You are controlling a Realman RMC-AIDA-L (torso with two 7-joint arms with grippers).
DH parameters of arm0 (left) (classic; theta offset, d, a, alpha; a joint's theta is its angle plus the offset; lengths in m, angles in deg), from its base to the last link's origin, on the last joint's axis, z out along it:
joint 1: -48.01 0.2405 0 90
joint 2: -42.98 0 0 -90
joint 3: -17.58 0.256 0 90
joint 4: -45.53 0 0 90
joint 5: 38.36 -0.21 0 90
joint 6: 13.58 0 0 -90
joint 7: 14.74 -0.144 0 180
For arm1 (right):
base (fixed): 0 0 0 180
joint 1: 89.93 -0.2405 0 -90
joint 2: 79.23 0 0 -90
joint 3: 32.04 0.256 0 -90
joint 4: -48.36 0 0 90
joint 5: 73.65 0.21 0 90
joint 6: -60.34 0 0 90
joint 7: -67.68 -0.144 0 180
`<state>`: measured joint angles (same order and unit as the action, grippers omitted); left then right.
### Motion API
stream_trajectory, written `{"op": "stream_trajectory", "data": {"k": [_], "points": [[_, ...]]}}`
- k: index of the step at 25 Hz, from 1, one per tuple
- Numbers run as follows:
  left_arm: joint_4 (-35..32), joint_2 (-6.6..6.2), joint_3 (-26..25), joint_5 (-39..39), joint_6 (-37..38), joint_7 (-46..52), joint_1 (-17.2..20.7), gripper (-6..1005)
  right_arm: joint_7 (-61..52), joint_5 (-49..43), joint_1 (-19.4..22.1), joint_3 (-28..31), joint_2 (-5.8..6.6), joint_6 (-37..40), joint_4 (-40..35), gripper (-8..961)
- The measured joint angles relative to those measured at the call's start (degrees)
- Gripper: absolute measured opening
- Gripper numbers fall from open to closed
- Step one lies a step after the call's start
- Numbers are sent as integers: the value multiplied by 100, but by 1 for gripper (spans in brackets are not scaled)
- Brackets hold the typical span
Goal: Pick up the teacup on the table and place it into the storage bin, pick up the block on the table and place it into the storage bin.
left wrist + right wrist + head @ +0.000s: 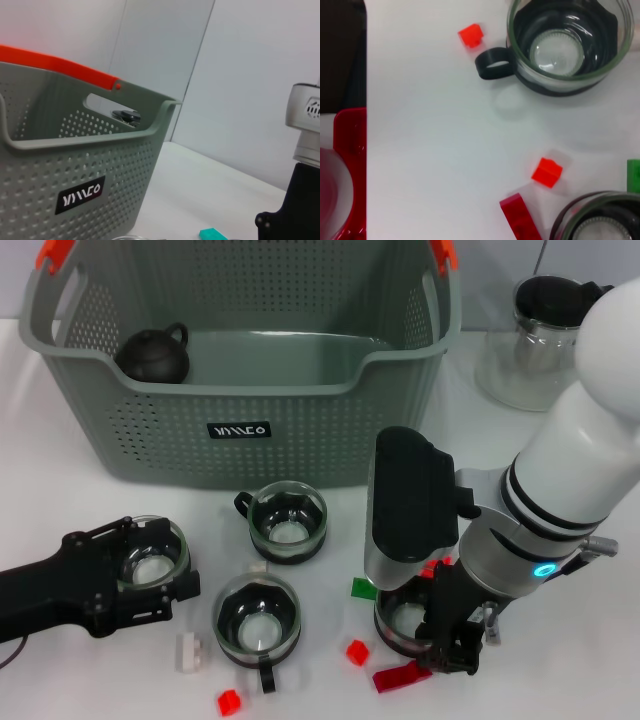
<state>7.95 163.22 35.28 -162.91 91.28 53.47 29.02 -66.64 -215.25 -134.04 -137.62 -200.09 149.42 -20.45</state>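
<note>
You're in the teacup pick-up step: your left hand sits low on the bench around a glass teacup at front left, wide open, while your right hand hangs over another cup at front right, and I cannot tell whether it is open or closed. Next, I'd judge, you need a straight lift high enough to clear the storage bin rim behind, then a carry back over it. The front-left cup stands upright, mouth up, long axis vertical; its handle isn't visible.
</note>
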Motion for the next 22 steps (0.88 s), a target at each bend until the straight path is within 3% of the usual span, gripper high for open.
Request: {"op": "stream_trajectory", "data": {"k": [4, 6, 12, 18, 22], "points": [[17, 0, -21, 20, -10, -2, -2, 872, -90, 13, -35, 21, 0, -12, 56, 389], [19, 0, -22, 21, -10, -6, -13, 872, -108, 51, -34, 56, 9, 13, 3, 175], [23, 0, -25, 21, -10, -9, -21, 872, -156, 189, 18, 482, 38, 347, -304, 53], [23, 0, -63, 16, -28, -9, -1, 873, 14, 897, 265, 1908, 64, 1108, -1421, 53], [39, 0, -65, -6, -88, -9, 9, 873, 365, 1826, 651, 3030, 62, 1086, -2320, 52]]}}
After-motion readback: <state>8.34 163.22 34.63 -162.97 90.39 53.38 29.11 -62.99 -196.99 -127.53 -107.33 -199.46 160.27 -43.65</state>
